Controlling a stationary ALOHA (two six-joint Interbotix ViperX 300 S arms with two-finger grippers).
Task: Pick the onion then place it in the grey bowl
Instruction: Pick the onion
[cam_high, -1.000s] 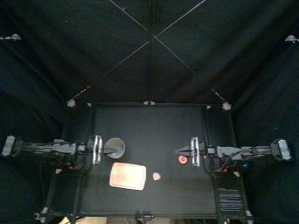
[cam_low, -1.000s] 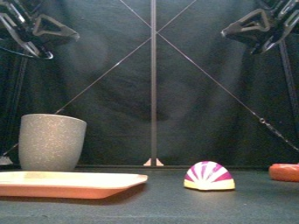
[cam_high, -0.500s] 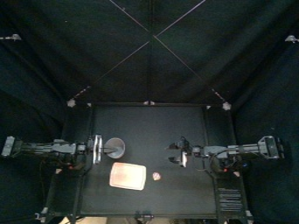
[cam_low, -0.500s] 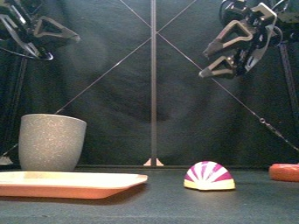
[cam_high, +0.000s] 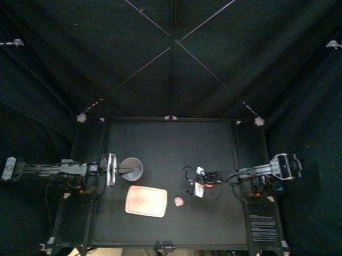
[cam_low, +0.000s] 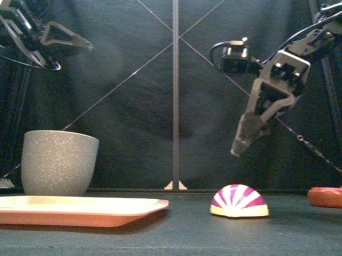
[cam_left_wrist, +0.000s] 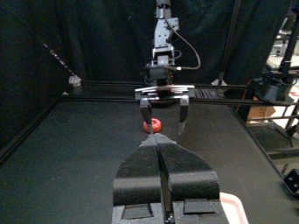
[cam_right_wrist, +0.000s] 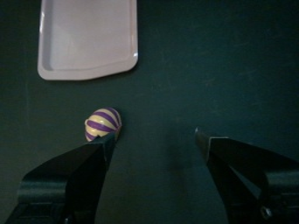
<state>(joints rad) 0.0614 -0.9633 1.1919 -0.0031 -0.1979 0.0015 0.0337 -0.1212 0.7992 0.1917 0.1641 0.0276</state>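
The onion (cam_low: 239, 201), a small dome with purple and white stripes, lies on the table right of the pink tray (cam_low: 80, 209); from above the onion (cam_high: 181, 203) sits just beside the tray (cam_high: 147, 202). The tall grey speckled cup (cam_low: 60, 162) stands behind the tray's left end, and appears as the cup (cam_high: 131, 170) in the top view. My right gripper (cam_low: 238, 150) hangs open, tilted down, above and a little behind the onion (cam_right_wrist: 103, 123), which lies just beyond its left jaw, with nothing held. My left gripper (cam_left_wrist: 163, 144) rests shut by the cup.
A small red toy (cam_low: 325, 196) lies at the table's right side, below the right gripper, and the left wrist view shows this toy (cam_left_wrist: 152, 126) too. The tray (cam_right_wrist: 87, 35) is bare.
The right arm has swung in from the right edge toward the table's middle and tipped its open gripper downward over the onion's area. The left arm has not moved.
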